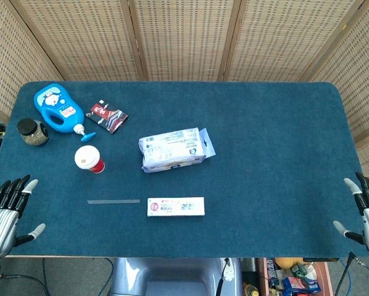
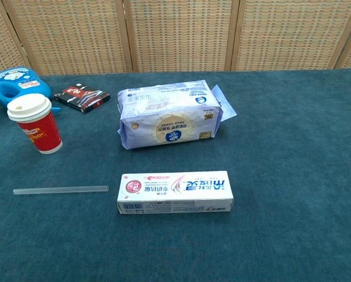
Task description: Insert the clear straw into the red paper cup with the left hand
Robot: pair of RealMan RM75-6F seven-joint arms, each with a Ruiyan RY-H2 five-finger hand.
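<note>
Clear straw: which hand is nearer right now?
Left. The left hand rests open at the table's near-left edge, just left of the clear straw. The right hand is at the far right edge, across the table.

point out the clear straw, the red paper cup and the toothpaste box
clear straw (image 2: pixel 60 190), chest view, middle of its length
red paper cup (image 2: pixel 41 134), chest view, red side wall
toothpaste box (image 2: pixel 175 191), chest view, top face

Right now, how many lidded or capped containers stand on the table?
3: the red paper cup with a white lid, the blue bottle lying behind it, and the small jar at the left edge. None looks hidden.
</note>
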